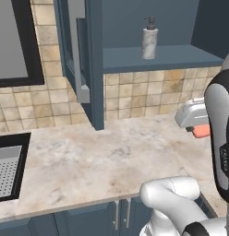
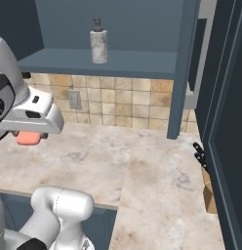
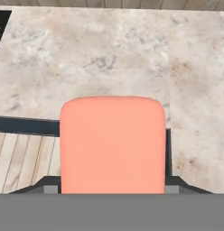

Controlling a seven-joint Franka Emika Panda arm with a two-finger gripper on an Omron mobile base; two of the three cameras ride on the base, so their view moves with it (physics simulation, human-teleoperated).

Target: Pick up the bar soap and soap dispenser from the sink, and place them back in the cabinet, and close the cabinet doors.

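Holding the salmon-pink rounded bar soap between my two dark fingertips, one tip pressed on each side of it. In the hand view its broad flat face is toward the camera; which axis is the long one I cannot tell from there. From the left base view one end of the bar pokes out below my gripper; from the right base view it shows lying flat and level, long axis running across the picture, just under the hand.

Below the bar: beige marbled stone countertop, bar well above it, not touching. The counter's front edge, a dark strip and pale wood floor planks show past the bar's lower left in the hand view.

Left on the counter: black rectangular sink with its grey perforated tray, well apart from the bar.

Farther back: tan tiled wall, then the dark blue cabinet, its doors standing open. On its blue shelf the white-grey cylindrical soap dispenser stands upright, dark pump top up. One tall dark blue panelled door hangs open at the right, near a brown knife block with dark handles.
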